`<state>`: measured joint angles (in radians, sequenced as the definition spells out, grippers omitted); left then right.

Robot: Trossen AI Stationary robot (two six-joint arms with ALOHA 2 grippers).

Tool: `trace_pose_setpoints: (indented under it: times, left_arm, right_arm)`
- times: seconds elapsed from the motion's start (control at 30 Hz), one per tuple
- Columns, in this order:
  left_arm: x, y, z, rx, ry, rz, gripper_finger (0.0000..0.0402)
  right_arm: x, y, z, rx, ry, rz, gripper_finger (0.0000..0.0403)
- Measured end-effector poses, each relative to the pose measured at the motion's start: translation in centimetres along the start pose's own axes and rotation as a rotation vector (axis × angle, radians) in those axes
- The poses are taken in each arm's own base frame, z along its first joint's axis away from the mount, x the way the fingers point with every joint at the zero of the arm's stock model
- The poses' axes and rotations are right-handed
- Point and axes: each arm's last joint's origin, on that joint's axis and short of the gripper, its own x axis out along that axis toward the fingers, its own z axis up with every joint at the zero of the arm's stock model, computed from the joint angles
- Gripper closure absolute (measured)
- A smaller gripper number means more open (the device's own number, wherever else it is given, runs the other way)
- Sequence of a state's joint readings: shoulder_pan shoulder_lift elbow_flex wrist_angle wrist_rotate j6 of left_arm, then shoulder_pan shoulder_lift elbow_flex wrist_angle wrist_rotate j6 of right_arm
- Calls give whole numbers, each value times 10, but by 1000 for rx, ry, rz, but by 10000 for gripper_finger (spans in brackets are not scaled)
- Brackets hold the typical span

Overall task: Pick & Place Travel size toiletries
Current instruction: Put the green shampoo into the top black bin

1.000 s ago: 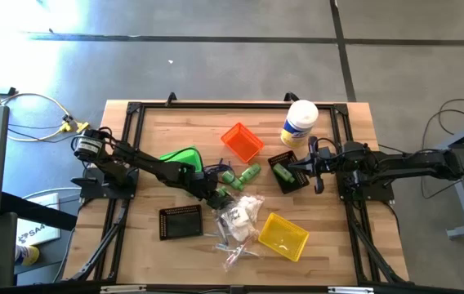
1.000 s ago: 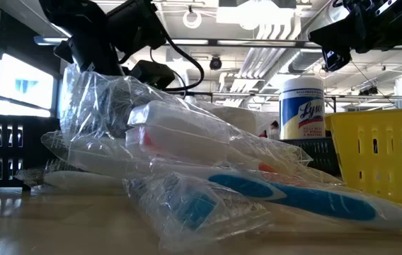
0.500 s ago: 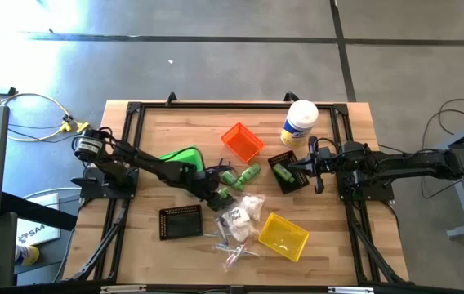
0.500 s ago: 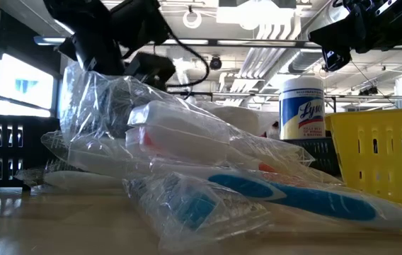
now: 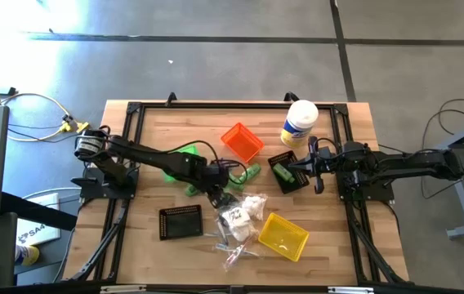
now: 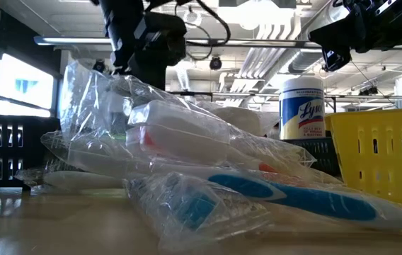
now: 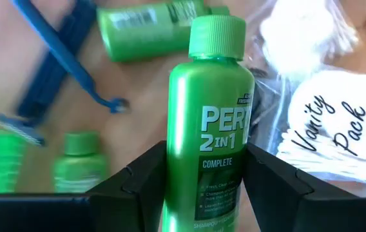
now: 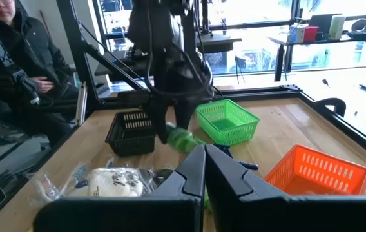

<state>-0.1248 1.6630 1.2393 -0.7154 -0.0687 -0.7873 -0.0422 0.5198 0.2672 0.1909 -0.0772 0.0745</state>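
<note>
Left pincer (image 7: 209, 187): closed on a green bottle (image 7: 210, 122), lifted just beside the packets (image 5: 242, 214), probably to be carried to a bin.
Bottle writing: "2 IN 1 COMPLETE".
Packet (image 7: 328, 135): "Vanity Pack".
Right pincer (image 8: 204, 169): shut, empty, waiting over the black bin (image 5: 287, 173).
</note>
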Motion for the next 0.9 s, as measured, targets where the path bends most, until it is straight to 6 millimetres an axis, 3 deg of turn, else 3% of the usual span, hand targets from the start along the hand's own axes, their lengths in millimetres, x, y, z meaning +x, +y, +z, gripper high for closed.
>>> trace_pose_setpoints:
  times: [0.17,0.43,0.7,0.9]
  left_arm:
    - [-14,-5,10,51,-59,38,226]
    - [-17,-13,20,166,-183,14,226]
    - [-21,-11,18,226,-221,84,226]
    - [-21,-25,14,243,-312,83,226]
  right_arm:
    - [0,0,0,0,0,0,400]
    - [0,0,0,0,0,0,400]
    - [0,0,0,10,-3,0,400]
    - [0,-1,2,8,-25,-24,400]
